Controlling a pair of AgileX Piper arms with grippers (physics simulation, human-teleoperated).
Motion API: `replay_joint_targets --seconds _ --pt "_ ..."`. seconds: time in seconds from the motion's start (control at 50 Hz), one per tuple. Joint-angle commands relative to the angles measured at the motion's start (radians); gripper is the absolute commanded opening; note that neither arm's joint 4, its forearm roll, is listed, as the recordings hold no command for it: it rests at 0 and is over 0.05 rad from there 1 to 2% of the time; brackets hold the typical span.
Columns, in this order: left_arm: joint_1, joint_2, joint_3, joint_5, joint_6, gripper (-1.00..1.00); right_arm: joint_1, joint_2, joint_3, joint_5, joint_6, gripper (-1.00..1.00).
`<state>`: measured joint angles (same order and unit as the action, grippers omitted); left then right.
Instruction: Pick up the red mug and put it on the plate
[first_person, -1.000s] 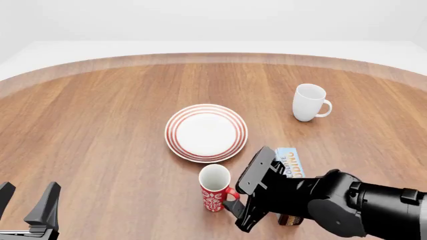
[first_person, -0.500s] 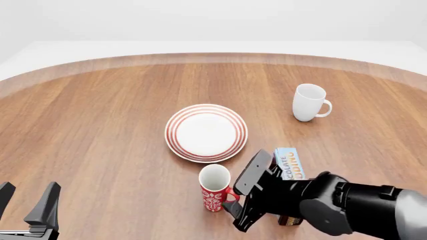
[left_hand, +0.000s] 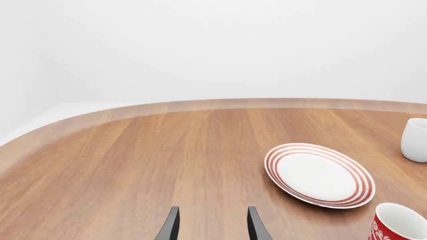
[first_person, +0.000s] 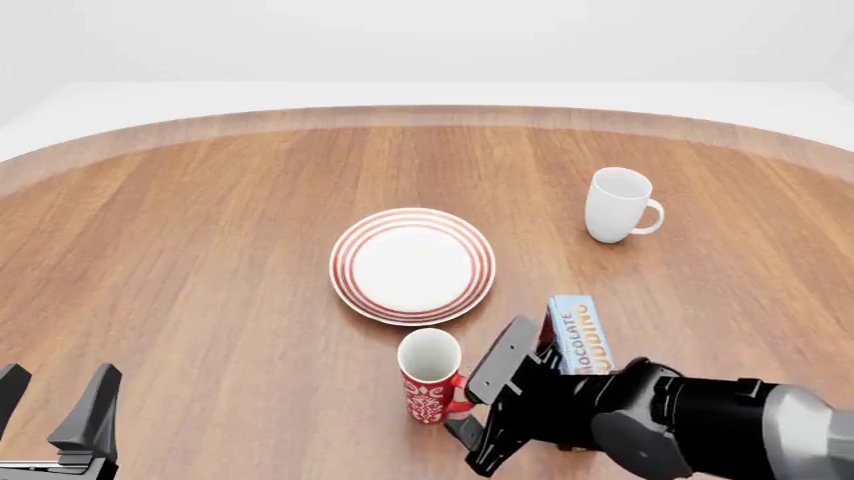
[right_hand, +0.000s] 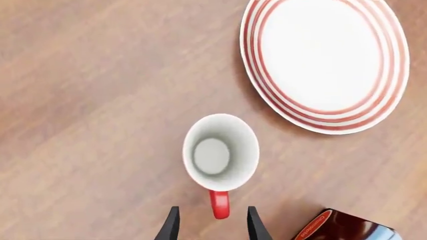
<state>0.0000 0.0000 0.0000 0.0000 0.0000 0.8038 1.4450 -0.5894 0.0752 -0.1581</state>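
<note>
Nearest me on the left, my left pincer (first_person: 54, 415) hangs low at the table's near edge, its two dark wedge-shaped fingers apart with nothing between them; its wrist camera shows the same pair of slim black tips (left_hand: 171, 227) spread over bare wood. On the right my right arm (first_person: 694, 425) — bulky, matte black and grey — reaches in low across the near right of the table, wrist bent so that my right pincer (first_person: 470, 410) points down just beside the red mug (first_person: 430, 375). Its fingers are parted, and from its own camera the two tips (right_hand: 172, 225) stand on either side of the mug's small red handle (right_hand: 219, 204), not touching it as far as I can tell. The mug stands upright on the wood, tall and narrow, glossy red with a white pattern on its wall, white inside; the overhead wrist view shows its round mouth and grey-white floor, which the front view does not. Just beyond my wrist lies a small blue-and-white carton (first_person: 577, 335), its dark brown side (right_hand: 343, 227) seen best from the right wrist. A little farther, close to the mug but apart from it, sits the plate (first_person: 412, 265) — flat, round, white with red rings. Farthest, to the right, a plain white mug (first_person: 619, 205) stands on the smooth, streaked brown table (first_person: 200, 250).
</note>
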Motion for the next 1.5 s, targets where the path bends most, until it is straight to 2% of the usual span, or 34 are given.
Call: replay_joint_targets --seconds 0.02,0.9,0.92,1.12,1.28,1.4,1.44,1.46,1.5 --pt "0.000 0.000 0.000 0.000 0.000 1.00 0.008 0.019 0.012 -0.017 0.011 1.00" --pt "0.000 0.000 0.000 0.000 0.000 1.00 0.000 0.071 0.018 -0.064 0.022 1.00" --pt "0.000 0.000 0.000 0.000 0.000 1.00 -0.006 0.071 0.018 -0.068 0.014 -1.00" --pt "0.000 0.000 0.000 0.000 0.000 1.00 -0.012 0.066 0.023 -0.075 0.003 -1.00" --pt "0.000 0.000 0.000 0.000 0.000 1.00 -0.051 0.067 0.025 -0.099 -0.033 -1.00" --pt "0.000 0.000 0.000 0.000 0.000 1.00 -0.050 0.019 0.024 -0.076 -0.038 -1.00" --pt "0.000 0.000 0.000 0.000 0.000 1.00 -0.066 -0.002 0.023 -0.076 -0.069 -1.00" --pt "0.000 0.000 0.000 0.000 0.000 1.00 -0.059 -0.015 0.020 -0.063 -0.055 -1.00" --pt "0.000 0.000 0.000 0.000 0.000 1.00 -0.061 -0.054 0.014 -0.042 -0.063 -1.00"
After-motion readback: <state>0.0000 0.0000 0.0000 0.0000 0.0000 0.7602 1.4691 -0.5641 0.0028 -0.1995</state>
